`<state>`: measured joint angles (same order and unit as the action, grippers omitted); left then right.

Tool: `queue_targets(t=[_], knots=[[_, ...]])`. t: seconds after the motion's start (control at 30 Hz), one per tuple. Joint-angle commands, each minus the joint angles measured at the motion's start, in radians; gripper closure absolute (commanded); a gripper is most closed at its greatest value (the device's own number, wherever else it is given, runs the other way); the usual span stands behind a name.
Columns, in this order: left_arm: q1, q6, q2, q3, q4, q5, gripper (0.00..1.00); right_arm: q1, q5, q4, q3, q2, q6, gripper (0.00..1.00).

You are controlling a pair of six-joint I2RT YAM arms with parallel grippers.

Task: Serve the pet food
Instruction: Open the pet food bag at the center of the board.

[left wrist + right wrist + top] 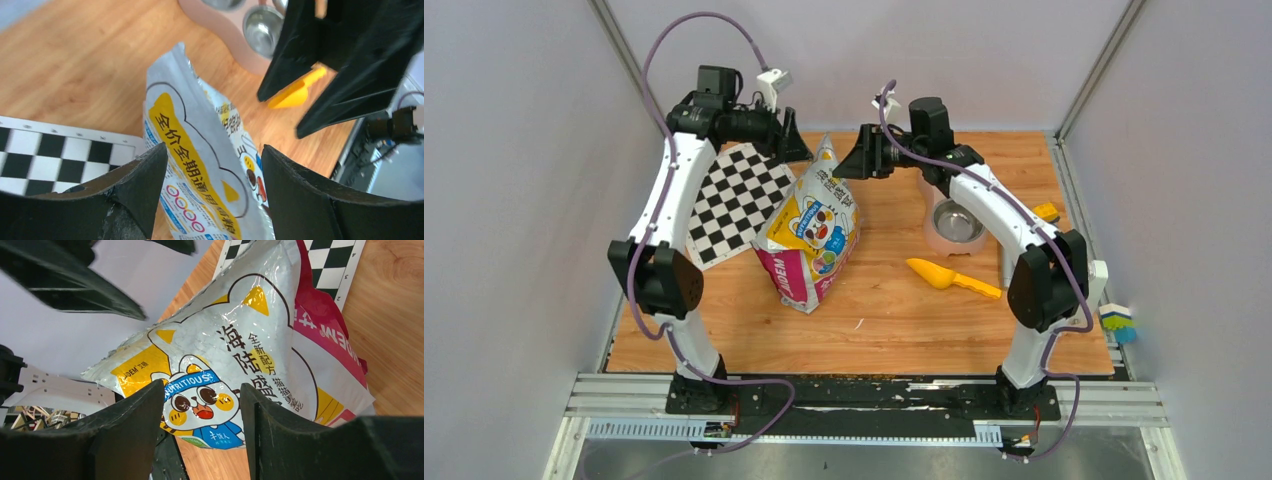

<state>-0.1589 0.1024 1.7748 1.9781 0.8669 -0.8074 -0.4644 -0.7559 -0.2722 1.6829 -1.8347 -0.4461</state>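
The bag of pet food shows in every view. The glossy cartoon-cat bag [812,225] stands upright mid-table, its torn top [826,150] between the two grippers. My left gripper [794,145] hovers at the bag's top from the left. In its wrist view the left gripper [215,170] is open, with the bag [200,165] running between the fingers and touching neither. My right gripper [852,160] faces the bag from the right. That gripper [202,405] is open too, with the bag's cat face [200,400] beyond it and nothing held.
A pink stand with steel bowls [954,222] sits right of the bag, under the right arm. A yellow scoop [949,276] lies on the wood in front of it. A checkerboard sheet [734,200] lies left of the bag. White walls enclose the table.
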Motion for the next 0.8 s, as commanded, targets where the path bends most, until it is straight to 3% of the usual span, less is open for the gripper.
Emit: queue_targets(t=[0.0,0.47,0.77], knots=[[0.006,0.132,0.097,0.055,0.219,-0.086,0.24,-0.006,0.010,0.037,-0.025,0.081,0.012,0.42],[0.012,0.022,0.050,-0.065,0.072,-0.224,0.33,-0.007,-0.011,0.036,-0.051,0.084,0.013,0.42],[0.011,-0.117,0.012,-0.185,-0.090,-0.335,0.52,-0.007,0.039,0.028,0.073,0.014,0.026,0.42]])
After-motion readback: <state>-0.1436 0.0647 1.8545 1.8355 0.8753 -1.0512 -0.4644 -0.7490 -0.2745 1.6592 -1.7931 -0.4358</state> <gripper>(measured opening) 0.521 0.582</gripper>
